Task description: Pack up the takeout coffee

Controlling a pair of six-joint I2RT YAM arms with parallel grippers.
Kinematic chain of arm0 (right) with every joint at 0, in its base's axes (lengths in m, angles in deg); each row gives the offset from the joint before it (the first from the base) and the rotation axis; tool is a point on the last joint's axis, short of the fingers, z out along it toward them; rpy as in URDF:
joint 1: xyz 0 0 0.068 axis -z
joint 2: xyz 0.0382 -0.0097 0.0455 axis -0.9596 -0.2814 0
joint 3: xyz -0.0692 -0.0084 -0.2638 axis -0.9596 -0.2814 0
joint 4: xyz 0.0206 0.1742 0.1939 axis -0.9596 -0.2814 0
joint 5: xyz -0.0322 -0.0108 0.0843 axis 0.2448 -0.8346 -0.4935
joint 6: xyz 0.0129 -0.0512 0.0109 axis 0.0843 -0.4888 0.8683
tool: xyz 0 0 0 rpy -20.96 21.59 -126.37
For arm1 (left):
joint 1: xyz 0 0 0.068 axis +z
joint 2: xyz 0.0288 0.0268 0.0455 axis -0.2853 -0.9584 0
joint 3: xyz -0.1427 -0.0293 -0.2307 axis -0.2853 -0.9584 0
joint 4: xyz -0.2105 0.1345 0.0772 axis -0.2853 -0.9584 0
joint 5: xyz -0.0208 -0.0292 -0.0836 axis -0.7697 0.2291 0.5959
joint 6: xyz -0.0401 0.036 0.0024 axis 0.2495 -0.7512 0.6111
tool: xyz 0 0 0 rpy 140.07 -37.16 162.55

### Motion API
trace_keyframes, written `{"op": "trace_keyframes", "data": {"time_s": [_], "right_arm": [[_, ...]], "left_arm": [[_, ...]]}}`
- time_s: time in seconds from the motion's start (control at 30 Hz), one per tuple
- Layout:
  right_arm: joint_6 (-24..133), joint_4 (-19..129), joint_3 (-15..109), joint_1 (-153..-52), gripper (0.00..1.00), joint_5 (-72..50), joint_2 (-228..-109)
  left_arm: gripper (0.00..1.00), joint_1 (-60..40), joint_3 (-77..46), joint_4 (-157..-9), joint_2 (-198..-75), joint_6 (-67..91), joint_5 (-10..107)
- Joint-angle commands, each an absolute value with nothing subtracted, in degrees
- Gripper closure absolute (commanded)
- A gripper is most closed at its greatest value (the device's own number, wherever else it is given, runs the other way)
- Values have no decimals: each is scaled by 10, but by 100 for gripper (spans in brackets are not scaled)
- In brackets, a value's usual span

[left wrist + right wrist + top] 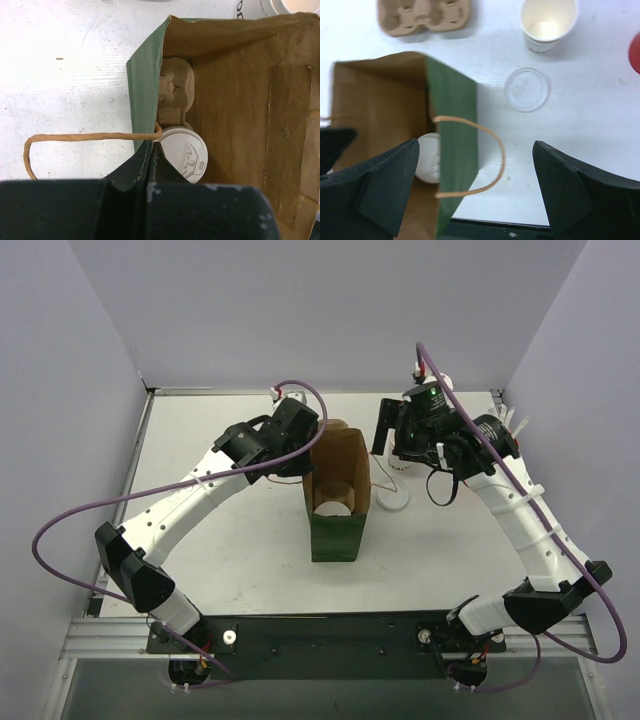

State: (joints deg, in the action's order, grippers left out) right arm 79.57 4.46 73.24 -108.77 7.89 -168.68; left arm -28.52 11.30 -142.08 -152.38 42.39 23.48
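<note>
One lidded cup [185, 152] already sits low inside the bag [335, 535], in a carrier [175, 92] whose other pocket, toward the upper middle of the left wrist view, looks free. The open cup [549, 22] stands at the top of the right wrist view, and the loose lid [526, 89] lies flat on the surface [600, 110] just below it, apart from it. The left end effector [151, 150] is clenched on the bag's green wall, holding the mouth open. The right end effector [476, 150] is released, fingers spread wide, hovering over the bag's edge and its handle [501, 155] with nothing between them. The step in hand is probably to cap the open cup and then bring it to the bag. To do that well, the right arm should rise clear of the looped handle before moving toward the top of the frame, so it does not snag. The lid lies flat and thin, so it is best pinched at its rim, set level on the cup and pressed evenly. A tilted lid could tip such a light cup. The second carrier [424, 17] at upper left and the red cup [636, 50] at the right edge are best left alone. The left grip should hold steady, since a slackened wall would narrow the opening above the free pocket.
</note>
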Motion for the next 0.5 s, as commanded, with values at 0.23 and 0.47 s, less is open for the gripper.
{"op": "trace_keyframes", "data": {"time_s": [0.23, 0.47], "right_arm": [[790, 101, 607, -935, 11, 100, -1654], [779, 124, 581, -873, 13, 106, -1649]], "left_arm": [[93, -264, 101, -1406, -1488, 397, 252], [71, -244, 65, -1362, -1457, 374, 295]]}}
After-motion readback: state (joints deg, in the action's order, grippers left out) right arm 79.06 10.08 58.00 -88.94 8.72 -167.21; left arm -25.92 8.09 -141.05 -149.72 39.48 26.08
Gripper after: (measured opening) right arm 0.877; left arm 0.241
